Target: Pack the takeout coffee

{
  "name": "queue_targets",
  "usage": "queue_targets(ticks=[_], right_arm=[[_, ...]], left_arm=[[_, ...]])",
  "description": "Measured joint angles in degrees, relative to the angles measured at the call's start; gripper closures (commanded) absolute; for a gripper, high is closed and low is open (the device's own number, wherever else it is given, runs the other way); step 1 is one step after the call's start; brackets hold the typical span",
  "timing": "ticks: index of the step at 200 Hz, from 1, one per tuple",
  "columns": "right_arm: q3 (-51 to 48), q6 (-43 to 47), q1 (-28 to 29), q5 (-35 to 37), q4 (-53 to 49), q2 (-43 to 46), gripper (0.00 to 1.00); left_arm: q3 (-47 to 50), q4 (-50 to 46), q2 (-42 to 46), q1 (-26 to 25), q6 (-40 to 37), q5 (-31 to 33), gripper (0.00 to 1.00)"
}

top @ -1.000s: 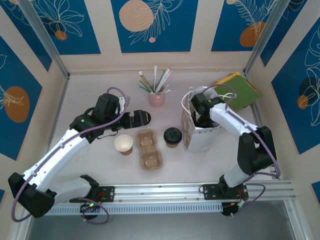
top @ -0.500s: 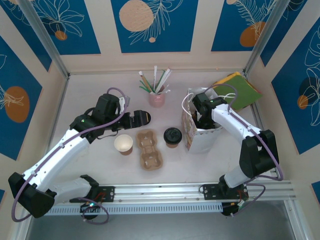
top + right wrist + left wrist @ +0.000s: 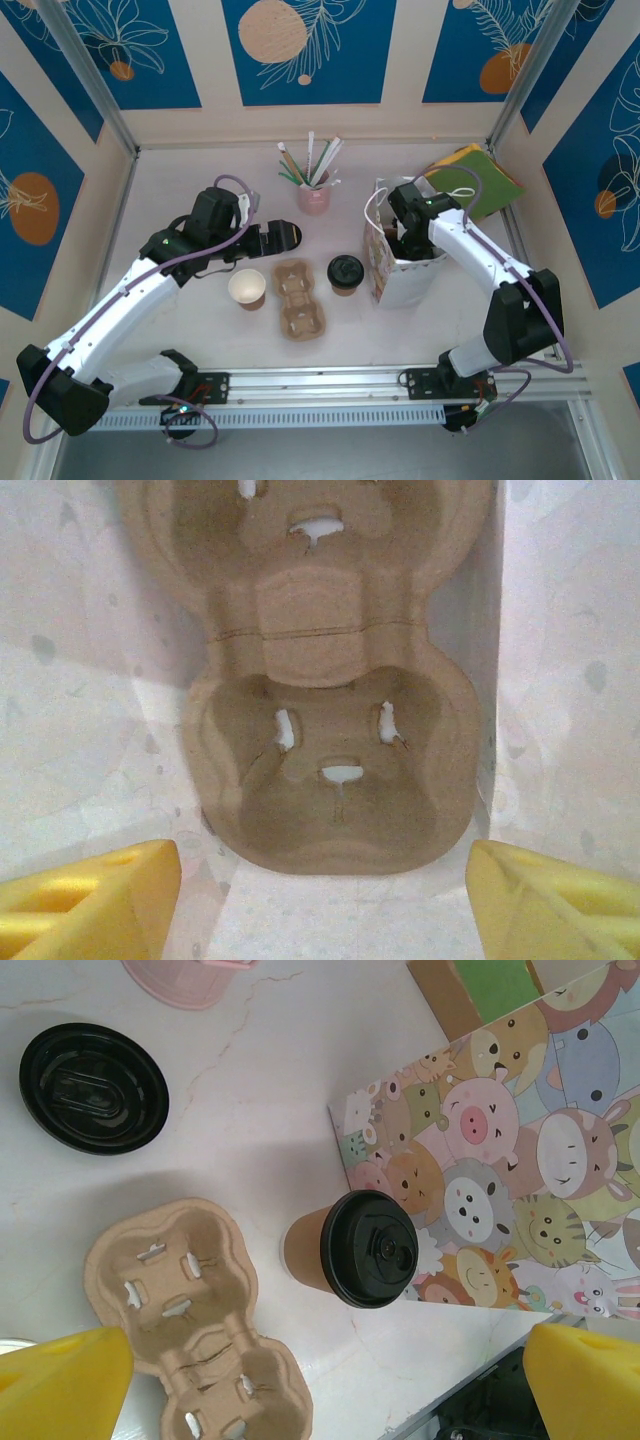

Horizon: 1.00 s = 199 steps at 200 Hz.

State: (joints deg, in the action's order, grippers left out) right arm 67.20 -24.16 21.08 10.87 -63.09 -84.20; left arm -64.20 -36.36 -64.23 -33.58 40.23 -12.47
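The takeout coffee [image 3: 345,273], a brown paper cup with a black lid [image 3: 368,1248], stands upright on the table just left of the animal-print paper bag [image 3: 385,275]. My left gripper [image 3: 272,238] hovers open behind the coffee, and its yellow fingertips [image 3: 60,1385] frame the lower corners of the left wrist view. My right gripper [image 3: 405,240] reaches down into the bag and is open. In the right wrist view a brown pulp tray [image 3: 335,770] lies flat on the bag's floor between and beyond the fingertips [image 3: 90,900], which do not touch it.
A second pulp tray [image 3: 299,298] lies on the table left of the coffee, with a lidless cup [image 3: 247,288] beside it. A loose black lid [image 3: 93,1087] lies further back. A pink cup of straws [image 3: 313,195] and green and yellow folders [image 3: 478,180] sit at the back.
My right arm has shifted a little to the right inside the bag, its elbow swinging outward, and its jaws stand slightly wider. The left arm and the coffee have not moved.
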Motion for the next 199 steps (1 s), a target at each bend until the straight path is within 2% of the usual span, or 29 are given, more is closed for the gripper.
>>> queue_targets(ticks=[199], right_arm=[[6.1,-1.3,0.1,1.3,-3.7,2.7,0.26]], left_arm=[[0.0,1.3,-0.5,0.0,0.0,-1.1,0.0]])
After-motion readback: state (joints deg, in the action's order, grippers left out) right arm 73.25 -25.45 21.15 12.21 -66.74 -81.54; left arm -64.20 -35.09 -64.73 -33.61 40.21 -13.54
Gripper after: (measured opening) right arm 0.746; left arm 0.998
